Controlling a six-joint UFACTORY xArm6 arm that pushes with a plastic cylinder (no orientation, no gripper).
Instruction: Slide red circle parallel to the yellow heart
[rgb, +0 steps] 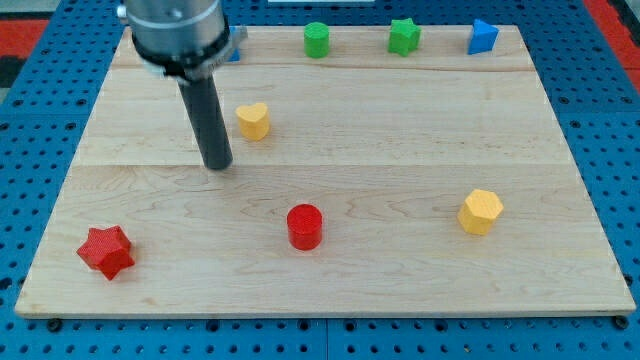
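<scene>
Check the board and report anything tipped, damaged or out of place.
Nothing stands out. The red circle, yellow heart and the other blocks sit flat on the board; my tip rests left of the heart, touching nothing.

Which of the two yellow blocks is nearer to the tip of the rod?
The yellow heart, just right of my tip. The yellow hexagon sits far off toward the view's right.

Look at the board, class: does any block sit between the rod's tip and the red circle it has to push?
No. My tip is left of the yellow heart; the red circle lies below and to the view's right. Only bare wooden board shows between them.
</scene>
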